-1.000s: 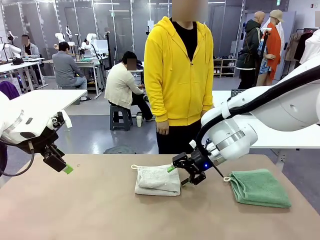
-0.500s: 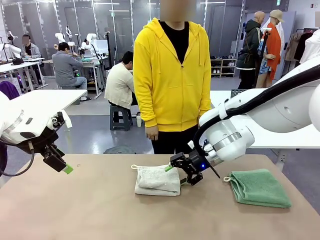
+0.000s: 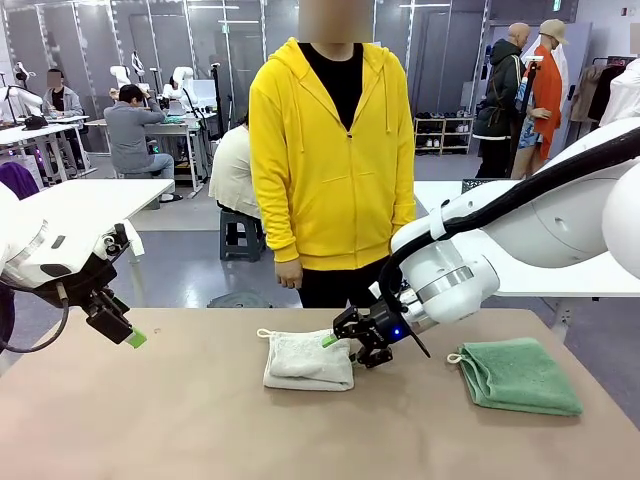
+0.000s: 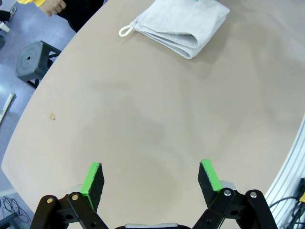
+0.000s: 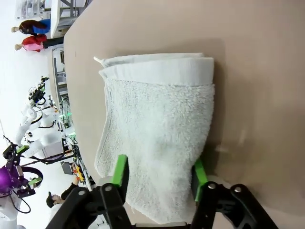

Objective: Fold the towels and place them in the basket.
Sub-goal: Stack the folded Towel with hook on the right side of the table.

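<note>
A folded cream-white towel (image 3: 305, 362) (image 4: 178, 24) lies mid-table in front of the person in the yellow hoodie. My right gripper (image 3: 338, 345) (image 5: 158, 174) reaches in from the right onto its right end. In the right wrist view both green pads press into the towel (image 5: 157, 124), partly closed with cloth between them. A folded green towel (image 3: 520, 375) rests at the table's right side, apart from both grippers. My left gripper (image 3: 133, 340) (image 4: 151, 179) hovers open over bare table at the far left, holding nothing. The basket is out of view.
The person (image 3: 330, 170) stands at the far edge just behind the cream towel, hands down at their sides. The tan table (image 3: 200, 420) has free room at the front and left. A small mark (image 4: 52, 116) dots the tabletop near its left edge.
My right gripper has slid left onto the cream towel, nudging it slightly left, and its jaws have narrowed on the cloth. The person stepped left. My left arm has not moved.
</note>
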You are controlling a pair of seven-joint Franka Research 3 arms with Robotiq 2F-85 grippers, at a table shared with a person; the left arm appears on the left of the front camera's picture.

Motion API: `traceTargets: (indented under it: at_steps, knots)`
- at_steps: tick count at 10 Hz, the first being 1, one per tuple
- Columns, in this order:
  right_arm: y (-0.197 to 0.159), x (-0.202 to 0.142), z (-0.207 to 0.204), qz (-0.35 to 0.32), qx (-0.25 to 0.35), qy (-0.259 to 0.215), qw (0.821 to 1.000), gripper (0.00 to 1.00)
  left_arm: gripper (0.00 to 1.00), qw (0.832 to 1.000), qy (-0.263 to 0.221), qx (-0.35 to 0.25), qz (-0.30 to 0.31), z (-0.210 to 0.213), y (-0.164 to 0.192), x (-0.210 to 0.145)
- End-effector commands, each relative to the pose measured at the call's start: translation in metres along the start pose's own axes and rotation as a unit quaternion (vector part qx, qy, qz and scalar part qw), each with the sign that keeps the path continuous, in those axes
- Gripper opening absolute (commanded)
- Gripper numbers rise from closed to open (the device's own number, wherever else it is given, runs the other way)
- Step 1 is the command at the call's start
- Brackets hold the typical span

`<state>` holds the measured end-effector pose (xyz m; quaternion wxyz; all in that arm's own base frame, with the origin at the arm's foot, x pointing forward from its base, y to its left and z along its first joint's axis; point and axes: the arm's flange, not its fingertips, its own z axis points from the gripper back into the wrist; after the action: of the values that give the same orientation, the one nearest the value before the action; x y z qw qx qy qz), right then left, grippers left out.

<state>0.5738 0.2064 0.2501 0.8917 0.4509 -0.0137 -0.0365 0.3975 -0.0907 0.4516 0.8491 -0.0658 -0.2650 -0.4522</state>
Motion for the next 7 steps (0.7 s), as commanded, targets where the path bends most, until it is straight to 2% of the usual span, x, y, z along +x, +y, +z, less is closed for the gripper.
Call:
traceTargets:
  at_steps: [1,3,7]
  knots:
    - [0.001,0.001,-0.008,0.005,-0.005,-0.009,1.000,0.00,1.00,1.000,0.005,0.008,0.003,0.001,-0.001,0.001]
    - [0.001,0.001,-0.008,0.001,-0.004,-0.010,1.000,0.02,1.00,1.000,0.005,0.008,0.003,0.001,-0.001,0.001]
    - [0.014,-0.006,-0.008,-0.010,-0.023,-0.013,1.000,0.00,1.00,1.000,0.005,0.008,0.003,0.001,-0.001,0.001]
